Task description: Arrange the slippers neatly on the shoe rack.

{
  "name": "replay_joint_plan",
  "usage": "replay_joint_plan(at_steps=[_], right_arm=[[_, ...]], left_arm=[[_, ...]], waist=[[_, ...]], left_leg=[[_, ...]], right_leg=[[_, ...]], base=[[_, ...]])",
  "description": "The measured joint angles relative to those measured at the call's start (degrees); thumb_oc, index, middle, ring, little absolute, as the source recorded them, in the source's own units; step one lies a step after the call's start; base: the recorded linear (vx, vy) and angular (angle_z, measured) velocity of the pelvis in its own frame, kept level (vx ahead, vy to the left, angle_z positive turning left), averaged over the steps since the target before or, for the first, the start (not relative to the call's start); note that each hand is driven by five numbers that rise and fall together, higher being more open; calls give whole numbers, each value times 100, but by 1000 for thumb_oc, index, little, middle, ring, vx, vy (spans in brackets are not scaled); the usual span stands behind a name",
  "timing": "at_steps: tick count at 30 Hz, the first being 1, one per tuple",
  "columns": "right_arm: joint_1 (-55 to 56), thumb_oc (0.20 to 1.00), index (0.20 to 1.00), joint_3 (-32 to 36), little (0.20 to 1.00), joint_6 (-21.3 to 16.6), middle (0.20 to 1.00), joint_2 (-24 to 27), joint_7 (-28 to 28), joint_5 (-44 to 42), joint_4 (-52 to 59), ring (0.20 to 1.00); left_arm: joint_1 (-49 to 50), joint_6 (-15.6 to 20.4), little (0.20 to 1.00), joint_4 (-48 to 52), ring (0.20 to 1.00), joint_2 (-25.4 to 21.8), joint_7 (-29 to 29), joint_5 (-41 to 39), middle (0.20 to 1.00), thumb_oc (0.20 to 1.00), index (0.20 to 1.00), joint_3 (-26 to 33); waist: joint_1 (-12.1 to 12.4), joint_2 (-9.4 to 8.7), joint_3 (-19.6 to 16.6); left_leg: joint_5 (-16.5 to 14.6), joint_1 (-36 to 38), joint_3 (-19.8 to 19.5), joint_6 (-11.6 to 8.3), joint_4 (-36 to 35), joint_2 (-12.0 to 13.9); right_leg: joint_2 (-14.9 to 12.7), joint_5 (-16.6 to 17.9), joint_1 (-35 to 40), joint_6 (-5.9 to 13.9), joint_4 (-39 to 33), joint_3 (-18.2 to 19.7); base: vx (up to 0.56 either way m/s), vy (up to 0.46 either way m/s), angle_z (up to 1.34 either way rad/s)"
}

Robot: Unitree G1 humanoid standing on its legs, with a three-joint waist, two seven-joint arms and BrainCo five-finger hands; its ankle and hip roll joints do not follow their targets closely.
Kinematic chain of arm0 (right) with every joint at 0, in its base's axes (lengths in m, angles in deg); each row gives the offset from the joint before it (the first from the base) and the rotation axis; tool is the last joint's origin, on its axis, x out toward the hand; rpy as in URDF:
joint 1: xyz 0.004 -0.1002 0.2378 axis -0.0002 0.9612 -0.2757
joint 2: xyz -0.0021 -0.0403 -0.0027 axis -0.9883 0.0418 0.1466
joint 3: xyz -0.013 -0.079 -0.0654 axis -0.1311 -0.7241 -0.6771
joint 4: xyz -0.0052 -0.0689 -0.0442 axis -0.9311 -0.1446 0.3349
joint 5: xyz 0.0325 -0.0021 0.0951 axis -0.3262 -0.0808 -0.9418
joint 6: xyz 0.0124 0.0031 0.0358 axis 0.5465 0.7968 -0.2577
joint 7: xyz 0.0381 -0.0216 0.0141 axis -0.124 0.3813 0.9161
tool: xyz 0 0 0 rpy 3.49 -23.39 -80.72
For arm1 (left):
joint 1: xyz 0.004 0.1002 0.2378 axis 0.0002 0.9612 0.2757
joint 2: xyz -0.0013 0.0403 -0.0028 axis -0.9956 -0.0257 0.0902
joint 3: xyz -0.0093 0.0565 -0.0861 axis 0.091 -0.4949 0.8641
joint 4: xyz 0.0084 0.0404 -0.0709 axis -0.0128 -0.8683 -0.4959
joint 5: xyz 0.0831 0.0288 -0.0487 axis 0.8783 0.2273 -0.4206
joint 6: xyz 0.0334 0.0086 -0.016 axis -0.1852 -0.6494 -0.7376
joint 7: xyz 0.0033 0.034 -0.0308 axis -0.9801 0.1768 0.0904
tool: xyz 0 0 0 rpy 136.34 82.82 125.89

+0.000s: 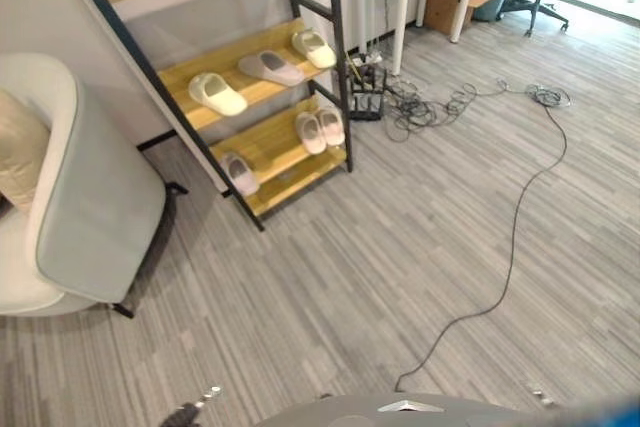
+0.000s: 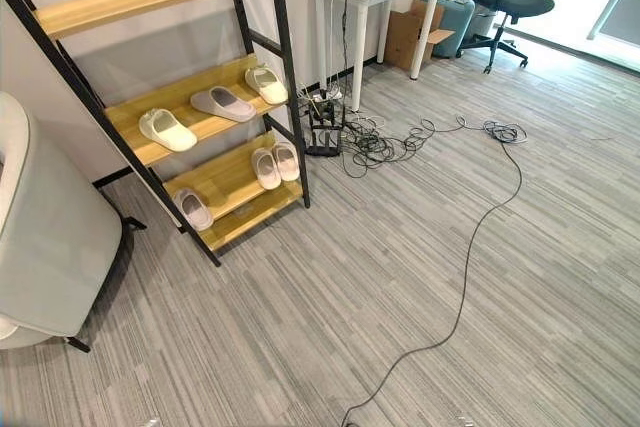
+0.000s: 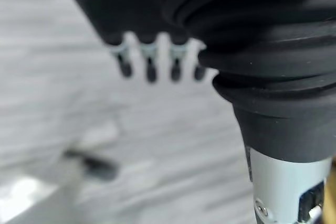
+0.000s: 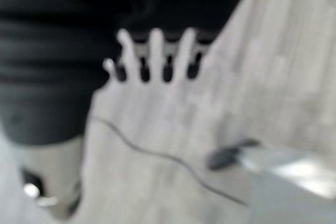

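Left hand (image 3: 152, 61), right hand (image 4: 152, 56) being held over floor, fingers relaxed, empty; slippers (image 2: 222, 103) being stored on shoe rack (image 2: 235, 187).

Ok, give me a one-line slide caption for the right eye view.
Six slippers sit on the shoe rack: three on the middle shelf, a pair plus one on the lower shelf.

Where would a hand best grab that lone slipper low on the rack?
Probably the lone slipper by its upper band, coming from the rack's open front. It lies apart from the pair, so the fingers have room on its right side.
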Motion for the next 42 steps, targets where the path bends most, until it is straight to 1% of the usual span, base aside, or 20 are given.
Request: replay_joint_plan(at_steps=[4,5,6,9,15,20,26,28,29,30,31,32,33,35,36,37,38,39,41,42], right_arm=[[7,1000,1000,-261,1000,37,1000,-230,45,224,4,1000],[4,1000,1000,-362,1000,20,1000,-280,46,292,2,1000],[4,1000,1000,-369,1000,39,1000,-306,49,340,3,1000],[51,1000,1000,-390,1000,60,1000,-352,47,406,3,1000],[50,1000,1000,-484,1000,74,1000,-315,45,444,4,1000],[44,1000,1000,-541,1000,115,1000,-267,48,514,7,1000],[-86,1000,1000,-837,1000,123,1000,-24,101,836,94,1000],[-228,1000,1000,-1023,1000,122,1000,-15,128,1005,110,1000],[-378,1000,1000,-1103,1000,113,1000,-11,159,1133,126,1000],[-481,1000,1000,-1125,1000,122,1000,29,162,1240,89,1000],[-521,1000,1000,-1140,1000,116,1000,73,162,1311,104,1000],[-604,1000,1000,-1244,1000,121,1000,126,156,1356,92,1000],[-646,1000,1000,-1305,1000,135,1000,143,157,1409,44,1000],[-700,1000,1000,-1406,1000,175,1000,203,161,1487,-12,1000],[-825,1000,1000,-1445,1000,176,1000,124,163,1533,41,1000],[-888,1000,1000,-1478,1000,208,1000,89,169,1577,-43,1000],[-934,1000,1000,-1487,1000,214,1000,51,176,1595,-46,1000],[-1143,1000,1000,-1718,1000,263,1000,-100,174,1734,-131,1000],[-1225,1000,1000,-1732,1000,255,1000,-215,218,1823,-97,1000],[-1244,1000,1000,-1768,1000,252,1000,-258,222,1894,-116,1000]], left_arm=[[6,8,1000,-1,1000,160,-31,424,1000,1000,1000,-556],[-9,19,1000,24,1000,253,-147,728,1000,1000,1000,-874],[-8,17,1000,46,1000,325,-137,869,1000,1000,1000,-946],[-5,10,1000,125,1000,538,-148,948,1000,1000,1000,-1008],[-60,9,1000,215,1000,554,-138,1117,1000,1000,1000,-1235],[-291,22,1000,434,1000,547,-133,1164,1000,1000,1000,-1450],[-429,27,1000,560,1000,541,-140,1151,1000,1000,1000,-1495],[-457,33,1000,514,1000,485,-140,1144,1000,1000,1000,-1434],[-524,32,1000,486,1000,448,-140,1128,1000,1000,1000,-1427],[-698,22,1000,347,1000,396,-140,1120,1000,1000,1000,-1421],[-732,23,1000,342,1000,384,-146,1116,1000,1000,1000,-1412],[-741,24,1000,337,1000,359,-147,1123,1000,1000,1000,-1431],[-712,25,1000,338,1000,357,-148,1134,1000,1000,1000,-1440],[-767,53,1000,374,1000,347,-144,1158,1000,1000,1000,-1444],[-698,57,1000,379,1000,336,-135,1178,1000,1000,1000,-1423],[-797,23,1000,341,1000,330,-131,1274,1000,1000,1000,-1397],[-774,8,1000,343,1000,333,-131,1307,1000,1000,1000,-1381],[-788,16,1000,127,1000,354,-128,1521,1000,1000,1000,-1289],[-768,-60,1000,96,1000,347,-130,1634,1000,1000,1000,-1249],[-661,-96,1000,19,1000,339,-131,1708,1000,1000,1000,-1170]], waist=[[40,25,-9],[40,72,17],[35,110,38],[5,185,56],[-135,174,68],[-147,197,180],[-152,312,348],[-127,192,453],[-76,78,517],[4,-96,623],[58,-150,644],[70,-162,634],[84,-169,638],[79,-199,652],[163,-194,657],[138,-281,661],[209,-285,664],[268,-293,679],[415,-324,676],[463,-394,613]], left_leg=[[-2,-46,-3,-1,7,-8],[-2,-48,2,-1,10,-14],[-2,-49,4,-1,24,-21],[-1,-57,13,-1,72,-37],[-1,-56,29,-1,143,-6],[-1,-64,26,-4,141,43],[24,-143,40,-58,248,87],[-34,-371,78,-152,814,31],[-115,-723,70,-278,1523,1],[-112,-1308,79,-409,2627,5],[-59,-1497,136,-464,2968,25],[-5,-1806,433,-427,3602,178],[1,-1926,513,-402,3709,222],[5,-2063,551,-395,3468,220],[-1,-2123,622,-374,3212,169],[16,-2025,932,-229,2241,61],[113,-2008,1034,-198,1858,-12],[518,-2004,1349,-305,793,-130],[832,-2129,1347,-130,535,-110],[857,-2108,1311,-78,553,-159]], right_leg=[[-8,3,-43,-8,0,-3],[-15,27,-48,-45,-1,-3],[-23,29,-46,-48,0,0],[-40,38,-42,-52,1,10],[-23,4,-36,-22,-1,146],[27,-8,-46,-26,-2,144],[61,1,-89,-85,-2,152],[-3,-23,-37,-132,0,160],[-60,-21,-38,-243,2,160],[-145,13,-5,-481,27,180],[-161,-2,50,-536,33,168],[-153,-80,142,-614,33,77],[-154,-111,196,-631,35,37],[-167,-73,233,-554,38,-9],[-144,-198,256,-477,34,-17],[-191,-242,310,-423,38,-20],[-178,-252,346,-390,33,-26],[-116,-493,519,-151,33,-41],[-20,-675,758,-97,7,1],[-43,-843,887,-36,5,15]], base=[[0,0,0],[0,0,0],[6,-16,-3],[4,-22,-7],[27,-64,-9],[20,-106,0],[20,-167,-2],[0,-166,-7],[78,-170,-2],[118,-136,1],[158,-160,24],[88,-53,36],[197,-28,41],[244,0,15],[211,17,6],[311,34,0],[421,57,4],[424,89,-8],[377,89,-22],[348,77,-37]])
